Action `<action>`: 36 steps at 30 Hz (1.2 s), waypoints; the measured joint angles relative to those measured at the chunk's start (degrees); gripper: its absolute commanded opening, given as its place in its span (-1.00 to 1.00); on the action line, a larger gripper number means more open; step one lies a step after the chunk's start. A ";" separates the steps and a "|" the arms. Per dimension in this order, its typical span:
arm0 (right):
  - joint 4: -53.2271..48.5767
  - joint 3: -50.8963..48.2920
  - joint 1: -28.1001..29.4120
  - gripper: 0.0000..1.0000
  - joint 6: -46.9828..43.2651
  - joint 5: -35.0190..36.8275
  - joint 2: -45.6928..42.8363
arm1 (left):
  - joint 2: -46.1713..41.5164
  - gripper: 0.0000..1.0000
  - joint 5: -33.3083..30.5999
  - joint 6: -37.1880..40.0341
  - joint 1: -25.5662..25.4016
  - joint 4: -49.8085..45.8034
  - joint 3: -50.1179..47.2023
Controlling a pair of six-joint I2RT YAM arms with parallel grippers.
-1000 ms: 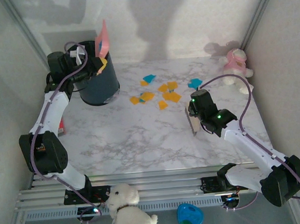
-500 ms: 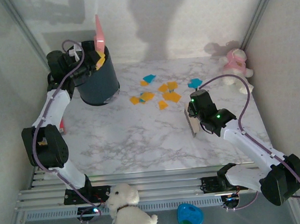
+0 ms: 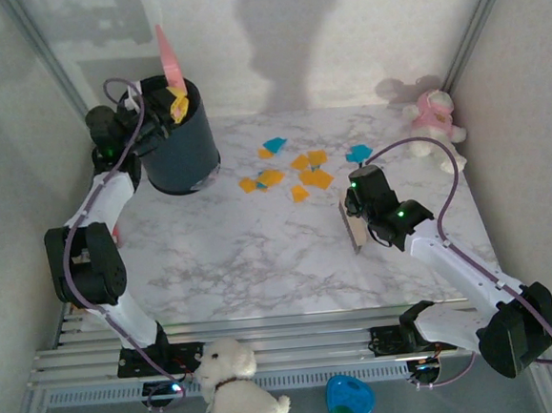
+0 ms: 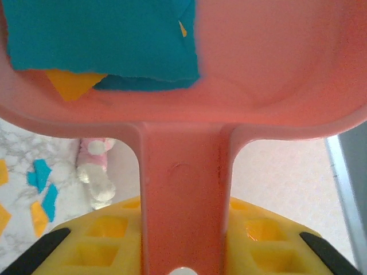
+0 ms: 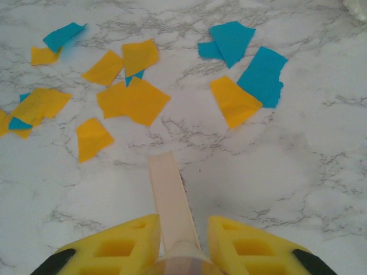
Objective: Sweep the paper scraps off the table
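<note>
- Pink plastic dustpan (image 4: 246, 63): its handle is pinched between the yellow fingers of the left gripper (image 4: 183, 252), which are pressed against both sides of the handle. The pan is held high and steeply tilted over the dark bin (image 3: 184, 154), judged a tipping position for emptying. A teal piece (image 4: 103, 40) and an orange piece (image 4: 71, 83) lie in the pan.
- Right gripper (image 5: 178, 246): clamped on a flat tan blade (image 5: 167, 189) that points toward the litter. This is judged a waiting position for the sweeping tool, clear of the pile while the pan is off the table. Whether the blade edge touches the surface cannot be told.
- Paper scraps (image 5: 140, 100): a loose orange and teal cluster at the far middle of the table (image 3: 261, 255), between the bin and a pink plush toy (image 3: 432, 118). The cluster lies ahead of the blade tip and apart from it.
- Surface: smooth white marble-veined top. The scraps lie flat, so a blade could ride over them instead of pushing them.
- Room: pale walls (image 3: 339, 29) enclose three sides and a metal rail (image 3: 268, 346) edges the near side. A white plush dog (image 3: 238, 391) and a blue item (image 3: 349, 402) sit just beyond the rail.
</note>
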 measured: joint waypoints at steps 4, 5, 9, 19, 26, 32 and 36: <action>0.00 0.00 -0.15 -1.00 0.02 -0.02 0.00 | 0.02 -1.00 -2.21 -5.95 0.04 6.03 -2.67; 0.00 0.00 -0.15 -1.00 0.02 -0.02 0.00 | 0.02 -1.00 -2.69 -7.30 0.04 7.37 -3.26; 0.00 0.00 -0.15 -1.00 0.00 -0.02 0.00 | 0.28 -1.00 -4.13 -12.26 0.04 12.70 -5.05; 0.00 0.00 -0.15 -1.00 0.02 -0.04 0.26 | 1.01 -1.00 -6.71 -22.64 0.04 23.89 -8.24; -0.02 0.00 -0.15 -1.00 0.02 -0.04 0.26 | 1.99 -1.00 -7.26 -25.68 0.04 27.10 -8.76; -0.02 0.00 -0.15 -1.00 0.02 -0.04 0.26 | 1.92 -1.00 -6.78 -21.38 0.04 23.39 -8.44; 0.00 0.00 -0.15 -1.00 0.02 -0.04 0.24 | 0.83 -1.00 -6.19 -6.08 0.02 4.26 -3.87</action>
